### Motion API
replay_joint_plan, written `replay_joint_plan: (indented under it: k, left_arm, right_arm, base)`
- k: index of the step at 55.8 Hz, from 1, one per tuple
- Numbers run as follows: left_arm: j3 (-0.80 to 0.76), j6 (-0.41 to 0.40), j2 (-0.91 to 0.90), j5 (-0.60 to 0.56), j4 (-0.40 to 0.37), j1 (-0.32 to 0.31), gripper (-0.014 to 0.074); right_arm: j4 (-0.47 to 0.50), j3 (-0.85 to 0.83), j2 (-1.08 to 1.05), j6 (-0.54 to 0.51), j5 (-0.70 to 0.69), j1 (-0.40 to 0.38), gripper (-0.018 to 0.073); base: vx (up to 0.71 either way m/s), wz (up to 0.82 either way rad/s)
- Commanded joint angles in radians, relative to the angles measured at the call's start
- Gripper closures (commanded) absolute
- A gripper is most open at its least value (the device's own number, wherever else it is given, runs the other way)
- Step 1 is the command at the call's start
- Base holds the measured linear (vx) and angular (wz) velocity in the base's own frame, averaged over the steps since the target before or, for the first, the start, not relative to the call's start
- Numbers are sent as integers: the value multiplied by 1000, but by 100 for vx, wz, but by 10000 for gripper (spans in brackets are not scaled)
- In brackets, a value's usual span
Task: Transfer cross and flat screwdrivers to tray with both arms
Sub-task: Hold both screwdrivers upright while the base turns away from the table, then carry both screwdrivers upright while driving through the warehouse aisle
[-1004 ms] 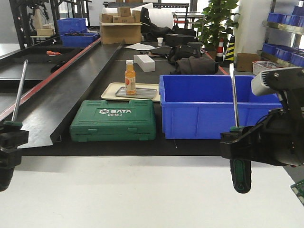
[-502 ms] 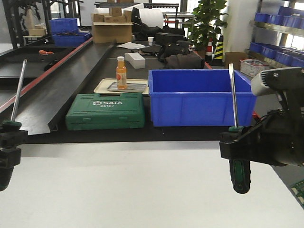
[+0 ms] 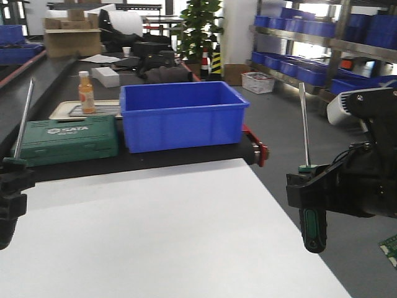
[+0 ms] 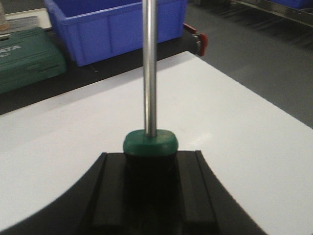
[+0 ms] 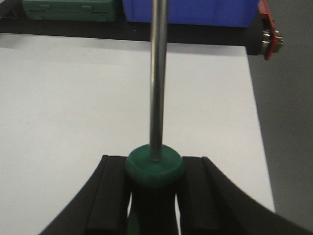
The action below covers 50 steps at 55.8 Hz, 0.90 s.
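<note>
1. Front-facing view: compared with a second ago, the whole background has slid to the left. The blue bin [image 3: 180,127] and the green case [image 3: 62,139] now stand left of centre, and the right edge of the white table [image 3: 155,230] shows.
2. I judge this as a turn, with the tray still in view.
3. The left gripper [image 3: 12,186] stays clamped on the left screwdriver [image 3: 22,118] and the right gripper [image 3: 313,189] on the right screwdriver [image 3: 304,124], with both shafts upright as before.

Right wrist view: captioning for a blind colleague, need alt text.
The right gripper is shut on a screwdriver, silver shaft pointing away over a white table. A blue bin and green case lie beyond its far edge.
</note>
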Motion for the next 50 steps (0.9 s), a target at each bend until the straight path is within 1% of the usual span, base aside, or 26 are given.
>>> replay_joint_plan:
  k: [1, 29, 50]
  left_arm:
    - [-29, -5, -16, -84, -22, -4, 596]
    - [-29, -5, -16, -84, -22, -4, 596]
    - [-29, -5, -16, -84, -22, -4, 596]
  right_arm:
    - [-6, -32, -26, 1, -90, -3, 567]
    - [-6, -32, -26, 1, -87, -3, 567]
    - [-3, -32, -26, 1, -69, -3, 567]
  base:
    - [-19, -63]
    - [-13, -77]
    - [2, -76]
